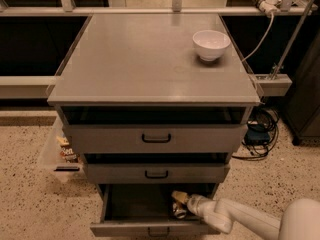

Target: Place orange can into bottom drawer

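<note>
The bottom drawer [130, 229] of the grey cabinet is pulled out, its dark inside showing. My white arm comes in from the lower right and my gripper [181, 204] reaches into the drawer's right side. The orange can [179, 198] is at the gripper's tip inside the drawer: the gold-orange part above is my gripper, and the can's silver end shows below it. The gripper hides part of the can.
A white bowl [211, 44] stands on the cabinet top [140, 59] at the back right. The top drawer [156, 138] and the middle drawer [156, 173] are slightly open. A clear bin with snack packs [62, 151] sits left of the cabinet; cables [260, 134] lie to the right.
</note>
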You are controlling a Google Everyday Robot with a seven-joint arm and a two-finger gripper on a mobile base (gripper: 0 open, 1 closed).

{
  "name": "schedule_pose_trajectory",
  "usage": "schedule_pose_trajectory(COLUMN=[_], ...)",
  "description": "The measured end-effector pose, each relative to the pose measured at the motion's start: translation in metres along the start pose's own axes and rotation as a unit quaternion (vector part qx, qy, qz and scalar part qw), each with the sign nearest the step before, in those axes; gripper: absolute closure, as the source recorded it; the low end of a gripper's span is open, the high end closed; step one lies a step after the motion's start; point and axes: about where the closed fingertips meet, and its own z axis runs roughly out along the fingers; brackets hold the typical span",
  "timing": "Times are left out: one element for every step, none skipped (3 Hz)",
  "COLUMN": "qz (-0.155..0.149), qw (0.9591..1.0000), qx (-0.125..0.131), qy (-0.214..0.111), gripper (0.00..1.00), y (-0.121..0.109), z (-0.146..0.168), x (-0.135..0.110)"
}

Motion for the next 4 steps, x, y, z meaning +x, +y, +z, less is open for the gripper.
schedule_pose_trajectory(qz=[0.005, 0.007, 0.002, 0.002], qw=[0.9997, 0.9961, 0.9928, 0.9928], qx=[0.018, 0.060, 0.078, 0.078], qy=[-0.014, -0.065, -0.091, -0.091], gripper=[0.35, 0.10, 0.00, 0.00], y=[-0.004, -0.040, -0.036, -0.036], z=[0.002, -0.004, -0.006, -0.006], x=[-0.001, 0.005, -0.006, -0.006])
